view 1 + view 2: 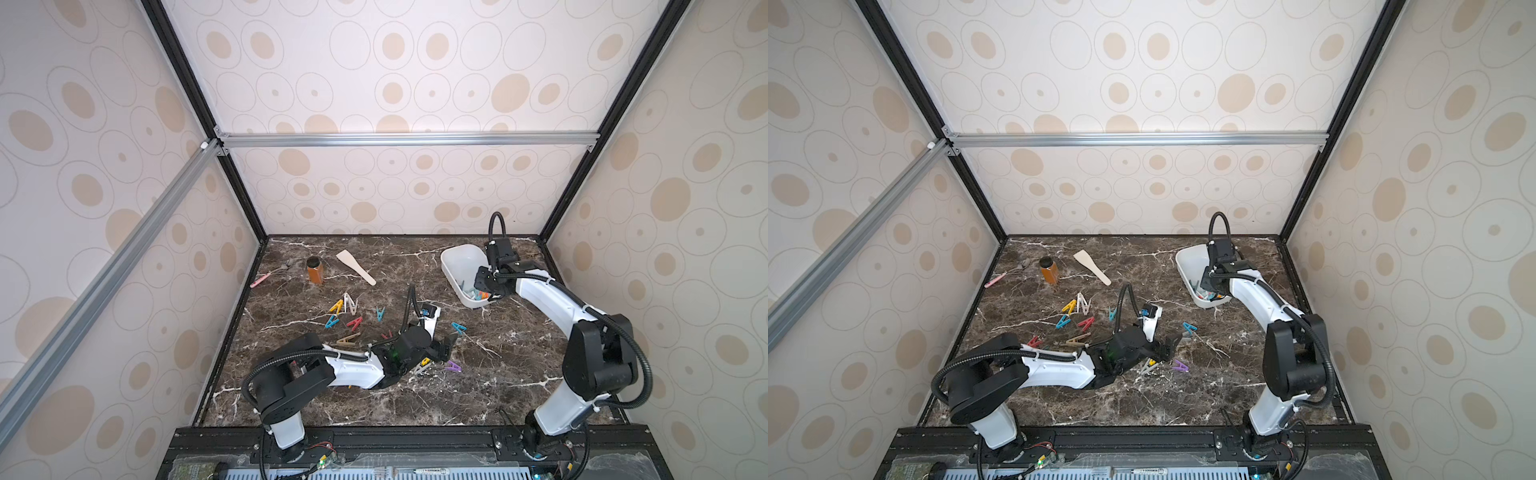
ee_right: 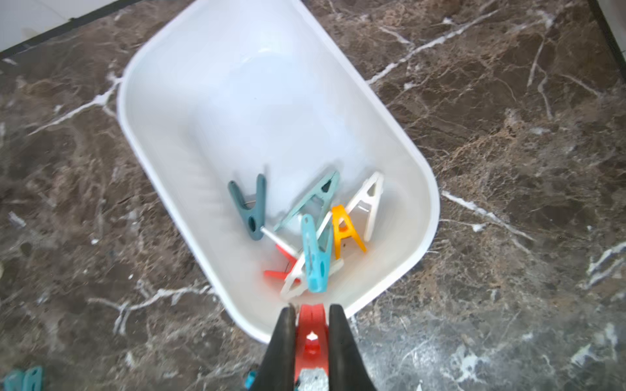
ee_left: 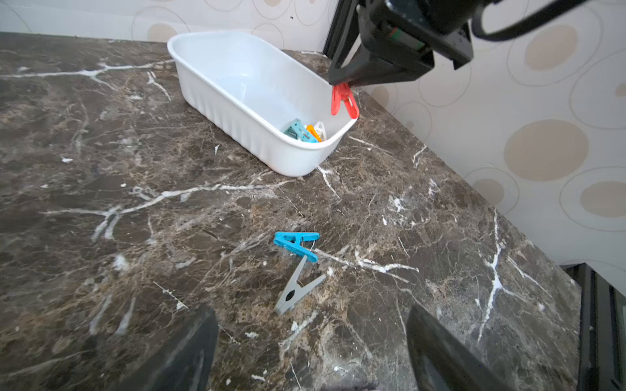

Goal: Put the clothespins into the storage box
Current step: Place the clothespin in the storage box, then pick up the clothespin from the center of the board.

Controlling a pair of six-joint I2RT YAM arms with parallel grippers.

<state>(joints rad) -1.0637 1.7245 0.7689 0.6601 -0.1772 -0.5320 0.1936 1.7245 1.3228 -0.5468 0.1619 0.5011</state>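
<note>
Red clothespin [image 2: 311, 333] hangs pinched between the narrow right fingers [image 2: 283, 345] above the end of the white storage box [image 3: 220, 101], probably to fall onto the clothespins [image 2: 315, 257] inside, while the left fingers [image 3: 189, 352] stand wide and empty over a blue clothespin [image 3: 296, 245] and a grey clothespin [image 3: 294, 291] on the worktop [image 3: 135, 203]; no writing is readable.

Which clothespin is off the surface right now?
The red clothespin: it alone hangs pinched in the right gripper above the storage box's end; the others lie inside the box or on the table.

An amber jar [image 1: 315, 271] stands between a wooden spatula [image 1: 355, 267] and a pink-handled tool [image 1: 270, 274].
</note>
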